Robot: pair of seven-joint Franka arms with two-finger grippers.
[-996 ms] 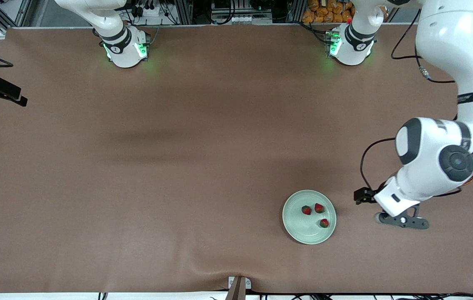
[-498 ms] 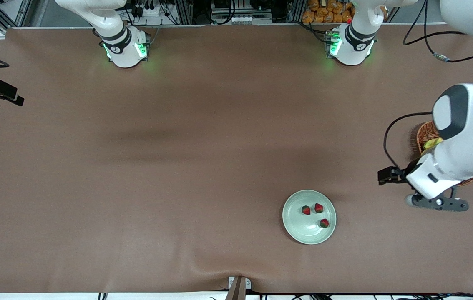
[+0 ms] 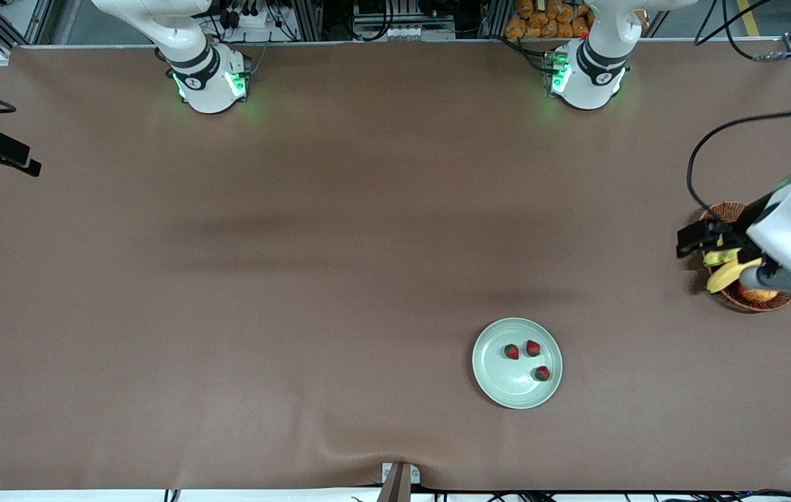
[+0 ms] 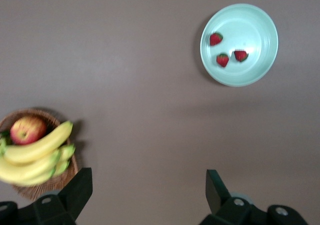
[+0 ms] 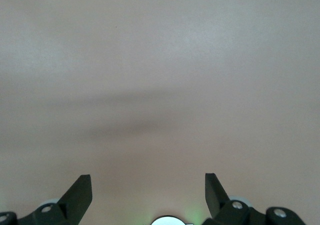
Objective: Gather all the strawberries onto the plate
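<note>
I am looking down on the wide brown cloth-covered table [image 3: 298, 279], which is carrying everything in this scene. The left gripper [image 4: 150, 205] is hanging in the air with its two dark fingers [image 4: 75, 192] spread wide and nothing between them, and it is sitting over the round brown wicker basket [image 3: 751, 298] at the left arm's end of the table. That basket is holding a bunch of curved yellow bananas [image 4: 35, 157] and a red-yellow apple [image 4: 27, 130], and the left wrist view is showing it just beside one of the gripper's fingers. The round glossy pale mint-green plate [image 3: 500, 387] is lying well apart from the left gripper, nearer to the front camera than the basket and toward the middle of the table from it. The three tiny red strawberries [image 3: 533, 348] with dark green caps are all resting in that plate, close to one another but not touching, so they too are lying well away from the left gripper's fingers. The right gripper [image 5: 149, 200] is waiting up in the air with its dark fingers [image 5: 80, 192] standing wide apart and empty, and its wrist view is showing only bare brown table under it, with none of the fruit or dishes near it.
</note>
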